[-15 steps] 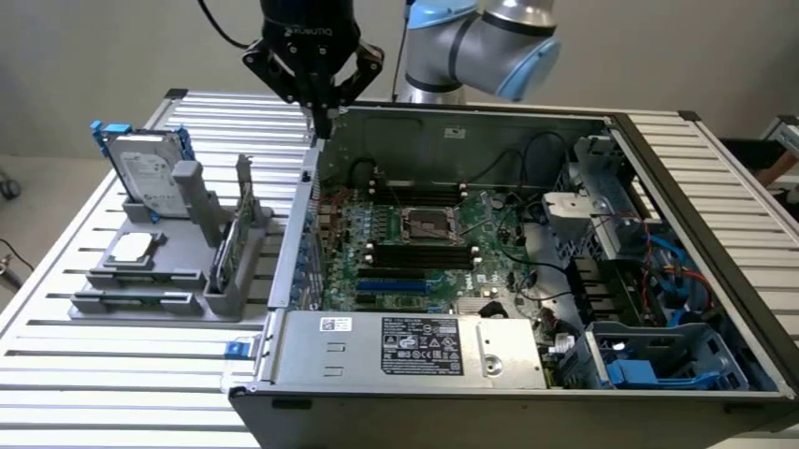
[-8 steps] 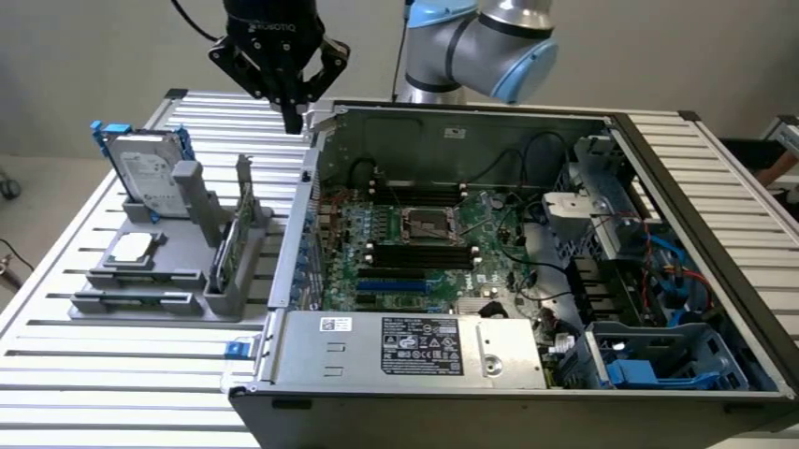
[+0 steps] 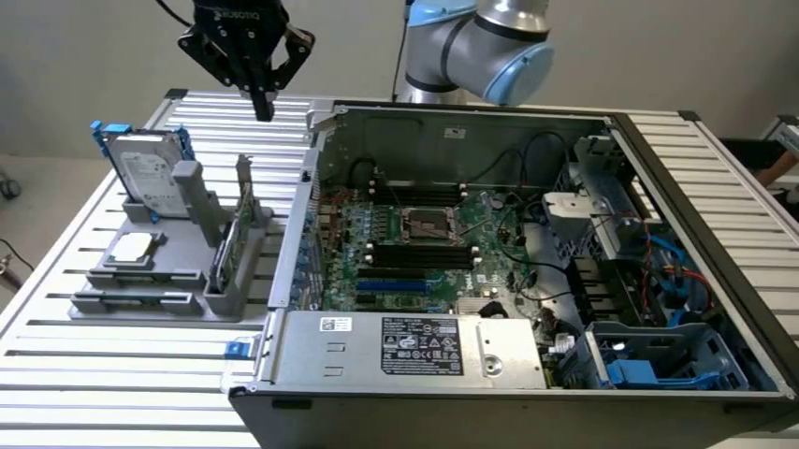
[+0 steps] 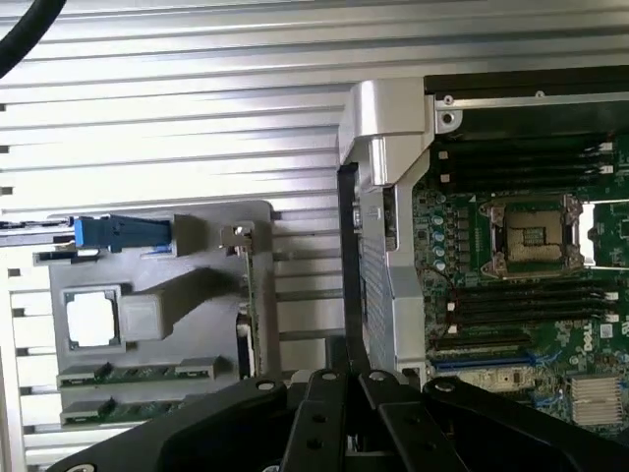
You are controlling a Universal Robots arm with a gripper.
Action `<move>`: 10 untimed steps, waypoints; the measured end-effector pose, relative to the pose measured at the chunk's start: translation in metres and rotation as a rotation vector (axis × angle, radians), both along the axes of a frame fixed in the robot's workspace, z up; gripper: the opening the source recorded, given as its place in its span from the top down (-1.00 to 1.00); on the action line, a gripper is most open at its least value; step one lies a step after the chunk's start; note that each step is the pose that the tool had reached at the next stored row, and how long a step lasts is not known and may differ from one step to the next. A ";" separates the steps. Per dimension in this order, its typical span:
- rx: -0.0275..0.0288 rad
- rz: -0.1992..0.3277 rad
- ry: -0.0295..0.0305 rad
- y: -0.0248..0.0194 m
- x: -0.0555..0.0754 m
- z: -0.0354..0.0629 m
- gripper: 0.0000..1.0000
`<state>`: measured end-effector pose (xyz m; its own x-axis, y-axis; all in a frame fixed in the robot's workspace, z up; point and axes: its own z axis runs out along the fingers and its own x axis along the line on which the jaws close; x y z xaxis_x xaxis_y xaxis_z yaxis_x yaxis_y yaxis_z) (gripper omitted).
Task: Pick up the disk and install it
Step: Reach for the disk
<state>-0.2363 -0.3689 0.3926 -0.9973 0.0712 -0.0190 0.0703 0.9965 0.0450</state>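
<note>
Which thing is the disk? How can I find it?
Find the big open grey computer case, then the grey plastic rack on the exterior view's left of it. At the rack's far end stands the flat silver-grey metal disk; no neighbour has its white label and blue side rails.

Light: we record bright, even, diffuse illumination.
Glare: we note pale sheen on the ribbed desk (image 4: 177,108).
Shadows: we find soft ones inside the computer case (image 3: 425,140).

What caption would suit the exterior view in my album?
Shut, empty gripper hovers over the table; the disk stands in its grey holder beside the open computer case.
</note>
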 end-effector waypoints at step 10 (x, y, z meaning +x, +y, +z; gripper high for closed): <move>-0.0120 0.000 0.0001 0.0224 -0.045 0.0000 0.79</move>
<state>-0.2811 -0.3466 0.3926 -0.9973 0.0709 -0.0198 0.0702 0.9970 0.0330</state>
